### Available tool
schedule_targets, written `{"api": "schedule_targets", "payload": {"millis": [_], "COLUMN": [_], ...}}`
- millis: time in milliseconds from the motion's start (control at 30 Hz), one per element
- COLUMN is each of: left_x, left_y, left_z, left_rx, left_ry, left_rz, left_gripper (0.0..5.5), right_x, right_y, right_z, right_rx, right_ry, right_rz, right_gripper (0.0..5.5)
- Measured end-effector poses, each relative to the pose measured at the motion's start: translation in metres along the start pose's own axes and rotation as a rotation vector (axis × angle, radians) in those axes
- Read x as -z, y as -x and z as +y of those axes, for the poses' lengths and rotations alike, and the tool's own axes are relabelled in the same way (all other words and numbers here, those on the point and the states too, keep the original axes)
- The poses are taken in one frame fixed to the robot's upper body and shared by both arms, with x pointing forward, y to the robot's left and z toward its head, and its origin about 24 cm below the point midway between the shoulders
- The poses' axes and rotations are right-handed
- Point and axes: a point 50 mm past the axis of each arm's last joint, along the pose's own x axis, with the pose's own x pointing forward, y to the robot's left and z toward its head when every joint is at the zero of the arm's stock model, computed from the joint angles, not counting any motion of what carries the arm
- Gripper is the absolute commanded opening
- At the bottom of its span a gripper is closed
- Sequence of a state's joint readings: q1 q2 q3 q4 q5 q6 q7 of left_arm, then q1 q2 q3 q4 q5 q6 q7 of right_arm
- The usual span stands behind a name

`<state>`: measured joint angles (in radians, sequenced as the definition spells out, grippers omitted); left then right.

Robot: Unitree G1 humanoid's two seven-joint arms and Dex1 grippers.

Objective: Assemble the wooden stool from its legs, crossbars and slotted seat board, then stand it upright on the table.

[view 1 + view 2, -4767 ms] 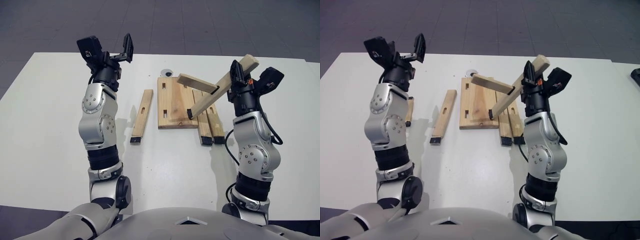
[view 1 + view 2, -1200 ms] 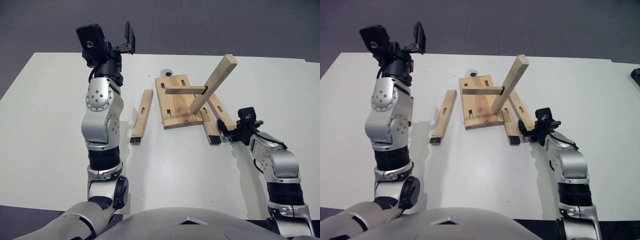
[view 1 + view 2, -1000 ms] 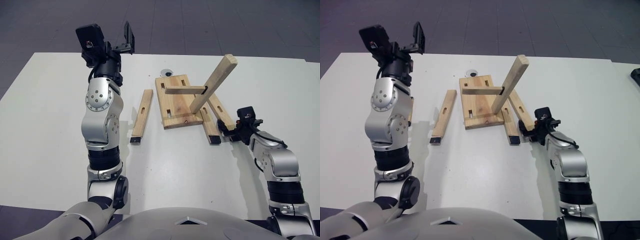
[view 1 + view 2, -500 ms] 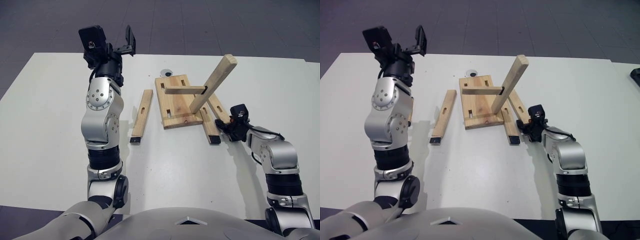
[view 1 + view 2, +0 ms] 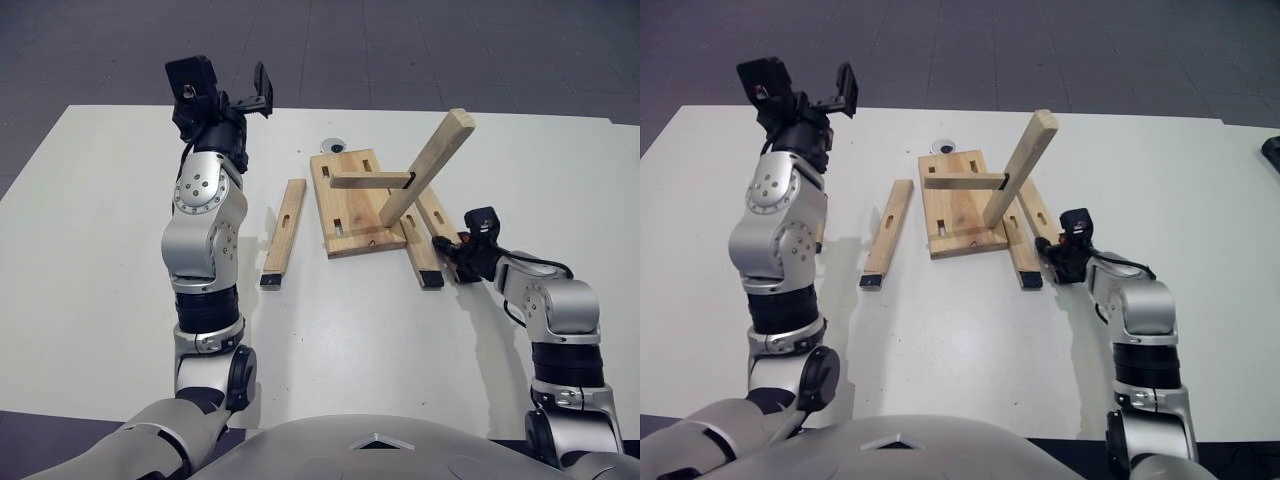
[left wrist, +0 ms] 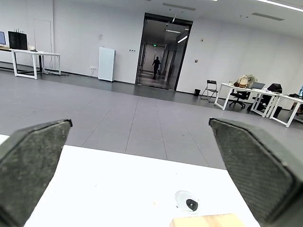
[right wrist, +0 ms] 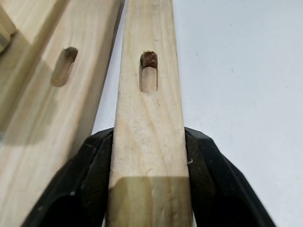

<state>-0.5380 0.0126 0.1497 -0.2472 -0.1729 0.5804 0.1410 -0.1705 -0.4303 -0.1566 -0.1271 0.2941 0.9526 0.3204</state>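
beside the pale slotted seat board (image 5: 345,218), right gripper (image 7: 149,156) clamps a wooden leg (image 7: 150,113) with an oval mortise; left gripper (image 5: 228,90) spread wide

Seat board (image 5: 352,208): pale wood, slotted, flat on the counter, centre far.
Tilted leg (image 5: 430,165): foot on the board, leaning up to the right. A crossbar (image 5: 368,181) juts left from it.
Inner leg (image 5: 420,258) and outer leg (image 5: 438,218): slotted, flat, right of the board. The outer leg's near end is clasped by the right tool (image 5: 452,258).
Loose leg (image 5: 284,228): flat, left of the board.
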Motion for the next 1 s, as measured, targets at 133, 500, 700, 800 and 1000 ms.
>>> {"api": "schedule_targets", "payload": {"millis": [133, 500, 700, 800, 1000], "left_x": [-0.001, -0.080, -0.133, -0.126, -0.131], "left_y": [-0.001, 0.004, 0.020, 0.008, 0.004], "left_z": [0.020, 0.021, -0.055, -0.067, -0.072], "left_rx": [-0.055, 0.425, 0.915, 0.898, 0.917], "left_ry": [0.038, 0.532, 0.732, 0.820, 0.879], "left_rz": [0.023, -0.116, -0.119, -0.011, 0.018], "left_gripper": [5.40, 5.40, 5.40, 5.40, 5.40], "right_x": [-0.035, -0.195, -0.206, -0.202, -0.190], "right_y": [0.016, 0.109, 0.135, 0.136, 0.123], "right_z": [-0.023, 0.020, 0.075, 0.089, 0.097], "right_rx": [0.082, -0.138, -0.424, -0.477, -0.499], "right_ry": [-0.002, 0.268, 0.460, 0.504, 0.523], "right_rz": [-0.213, -1.094, -1.241, -1.247, -1.205], "right_gripper": [2.04, 2.04, 2.04, 2.04, 2.04]}}
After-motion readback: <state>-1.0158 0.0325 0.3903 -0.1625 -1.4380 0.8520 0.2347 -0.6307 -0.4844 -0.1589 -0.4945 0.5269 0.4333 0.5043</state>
